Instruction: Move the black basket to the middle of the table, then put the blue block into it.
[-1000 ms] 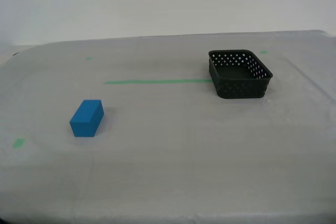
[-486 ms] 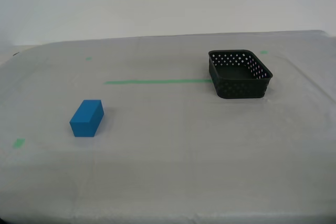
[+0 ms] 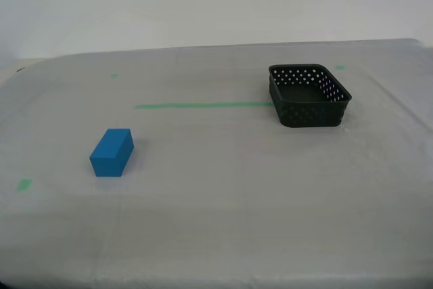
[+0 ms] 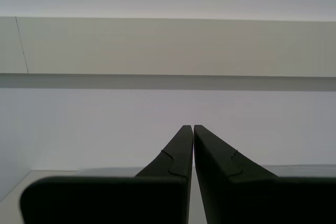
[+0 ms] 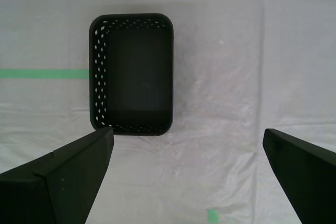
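Note:
The black basket [image 3: 310, 95] stands empty on the table [image 3: 223, 187] at the exterior view's right, at the end of the green tape line [image 3: 203, 105]. The blue block [image 3: 112, 152] lies on the cloth at the exterior view's left, far from the basket. Only a dark gripper tip shows at the exterior view's top right corner. My first gripper [image 5: 188, 135] is open and empty, high above the table, looking down on the basket [image 5: 132, 74]. My second gripper [image 4: 189, 129] is shut and empty, pointing at a pale wall away from the table.
Small green tape bits lie on the cloth at the near left [image 3: 24, 184], the far left [image 3: 114, 75] and behind the basket [image 3: 340, 67]. The table's rounded far edge meets a white wall.

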You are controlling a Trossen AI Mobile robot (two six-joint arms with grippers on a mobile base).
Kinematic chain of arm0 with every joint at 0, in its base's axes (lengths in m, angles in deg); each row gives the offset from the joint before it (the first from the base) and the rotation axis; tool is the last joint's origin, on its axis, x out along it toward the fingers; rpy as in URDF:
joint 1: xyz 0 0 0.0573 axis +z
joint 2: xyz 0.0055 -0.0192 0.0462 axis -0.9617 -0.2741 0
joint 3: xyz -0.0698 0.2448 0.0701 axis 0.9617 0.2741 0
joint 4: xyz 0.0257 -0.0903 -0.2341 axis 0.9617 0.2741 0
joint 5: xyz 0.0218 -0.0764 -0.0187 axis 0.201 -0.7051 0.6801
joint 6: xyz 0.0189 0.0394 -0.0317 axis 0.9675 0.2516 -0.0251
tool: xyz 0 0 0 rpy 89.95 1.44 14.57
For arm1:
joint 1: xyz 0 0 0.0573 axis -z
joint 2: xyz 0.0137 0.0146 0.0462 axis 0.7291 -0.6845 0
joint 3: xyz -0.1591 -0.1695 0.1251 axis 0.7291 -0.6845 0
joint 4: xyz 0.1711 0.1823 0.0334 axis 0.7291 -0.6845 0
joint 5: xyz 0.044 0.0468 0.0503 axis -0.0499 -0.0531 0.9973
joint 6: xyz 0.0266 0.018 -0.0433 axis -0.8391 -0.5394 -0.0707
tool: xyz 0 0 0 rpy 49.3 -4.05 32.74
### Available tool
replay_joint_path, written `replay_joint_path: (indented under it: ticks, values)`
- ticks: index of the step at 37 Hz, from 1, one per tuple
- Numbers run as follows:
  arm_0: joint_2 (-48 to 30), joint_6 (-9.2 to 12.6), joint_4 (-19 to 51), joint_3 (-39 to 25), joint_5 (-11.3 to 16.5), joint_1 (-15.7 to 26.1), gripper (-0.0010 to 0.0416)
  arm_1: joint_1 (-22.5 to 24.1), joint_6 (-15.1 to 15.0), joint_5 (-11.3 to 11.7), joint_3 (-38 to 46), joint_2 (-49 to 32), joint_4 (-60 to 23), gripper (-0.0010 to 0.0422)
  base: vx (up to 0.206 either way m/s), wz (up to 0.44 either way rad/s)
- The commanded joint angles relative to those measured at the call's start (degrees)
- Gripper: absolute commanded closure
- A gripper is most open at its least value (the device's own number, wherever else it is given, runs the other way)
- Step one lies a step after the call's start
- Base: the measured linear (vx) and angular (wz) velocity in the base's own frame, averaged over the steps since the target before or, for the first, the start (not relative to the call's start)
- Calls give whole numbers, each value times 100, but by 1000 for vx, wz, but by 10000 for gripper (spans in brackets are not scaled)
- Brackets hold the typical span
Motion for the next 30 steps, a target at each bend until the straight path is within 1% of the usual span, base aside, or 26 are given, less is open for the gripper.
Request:
replay_joint_path:
  ticks: [1,12,19,26,30]
  values:
    - [-127,39,-166,13,-22,87,6,2,-11,4,2,2,28,412,0,0]
    - [-452,68,-485,11,-28,212,6,2,-9,4,2,2,28,412,0,0]
    - [-695,42,-553,20,-44,249,6,2,-9,4,2,2,28,412,0,0]
    - [-997,15,-848,11,-37,282,6,2,-11,4,2,2,31,412,0,0]
    - [-1207,7,-896,11,-7,286,6,2,-11,4,2,2,28,412,0,0]
